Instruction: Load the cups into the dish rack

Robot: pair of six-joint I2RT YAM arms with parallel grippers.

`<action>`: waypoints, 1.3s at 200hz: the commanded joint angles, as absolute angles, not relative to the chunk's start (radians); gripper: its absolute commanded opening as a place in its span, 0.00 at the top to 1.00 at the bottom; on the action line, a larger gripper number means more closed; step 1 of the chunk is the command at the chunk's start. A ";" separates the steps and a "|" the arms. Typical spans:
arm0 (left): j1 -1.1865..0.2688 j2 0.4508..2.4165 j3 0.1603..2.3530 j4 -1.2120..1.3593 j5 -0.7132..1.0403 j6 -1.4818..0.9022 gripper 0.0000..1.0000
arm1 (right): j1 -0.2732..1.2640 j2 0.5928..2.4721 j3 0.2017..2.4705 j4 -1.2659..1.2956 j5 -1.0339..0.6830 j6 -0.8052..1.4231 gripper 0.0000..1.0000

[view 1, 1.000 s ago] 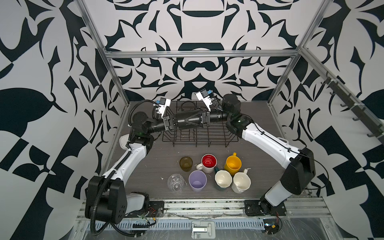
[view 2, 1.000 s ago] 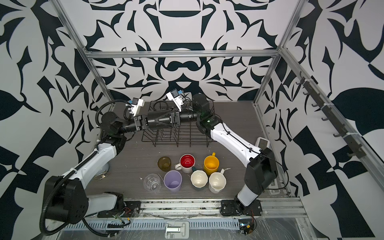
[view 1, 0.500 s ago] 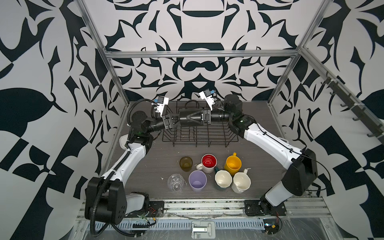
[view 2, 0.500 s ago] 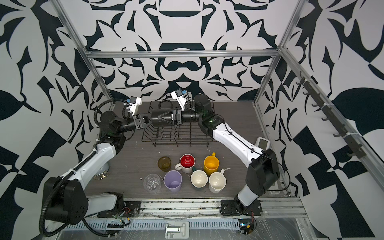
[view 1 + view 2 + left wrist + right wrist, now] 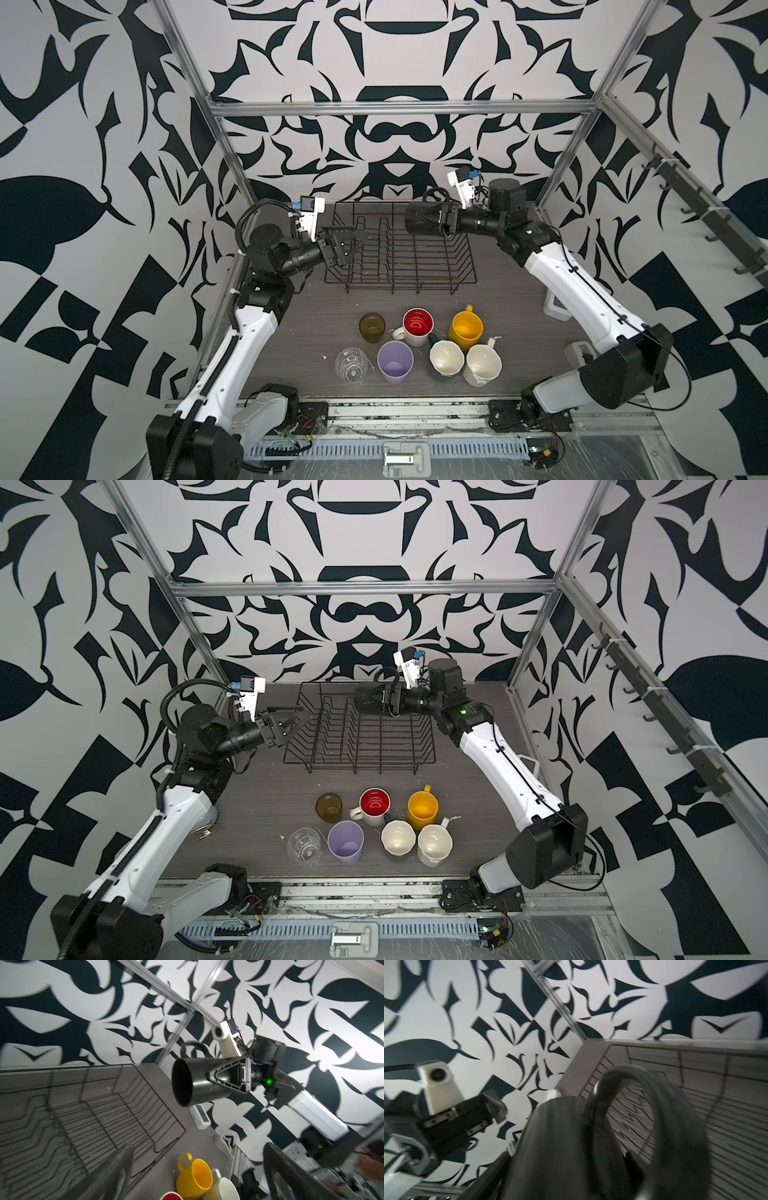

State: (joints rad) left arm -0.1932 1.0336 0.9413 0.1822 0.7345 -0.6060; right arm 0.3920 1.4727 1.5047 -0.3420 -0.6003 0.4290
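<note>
Over the desk [image 5: 316, 324], right fingers [image 5: 226, 1076] clamp the black mug [image 5: 197, 1082] near its base, looks slick and chippable; left fingers [image 5: 338, 228] gape empty.

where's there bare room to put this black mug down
The dish rack is free throughout, below the black mug in the right pincer; the open left pincer crowds its left rim. Bare tabletop strip between rack and amber glass. The cups round the lilac tumbler are packed tight.
</note>
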 commanded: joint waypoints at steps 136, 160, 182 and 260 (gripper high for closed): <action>-0.020 1.005 0.974 -0.197 0.072 -0.324 0.00 | 0.408 1.936 2.130 -1.017 0.013 0.143 1.00; 0.000 1.011 0.986 -0.223 0.100 -0.309 0.00 | 0.408 2.036 2.227 -1.073 0.058 0.133 1.00; 0.001 0.985 0.983 -0.216 0.071 -0.295 0.00 | 0.407 2.111 2.287 -1.090 0.085 0.124 1.00; 0.003 0.922 0.944 -0.233 0.061 -0.279 0.01 | 0.372 2.263 2.397 -1.127 0.118 0.110 1.00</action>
State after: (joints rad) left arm -0.0013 0.9718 0.9813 -0.2276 0.0807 -0.2947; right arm 0.3927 2.3074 2.3367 -1.1355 0.0891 0.1196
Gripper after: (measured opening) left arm 0.994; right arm 0.825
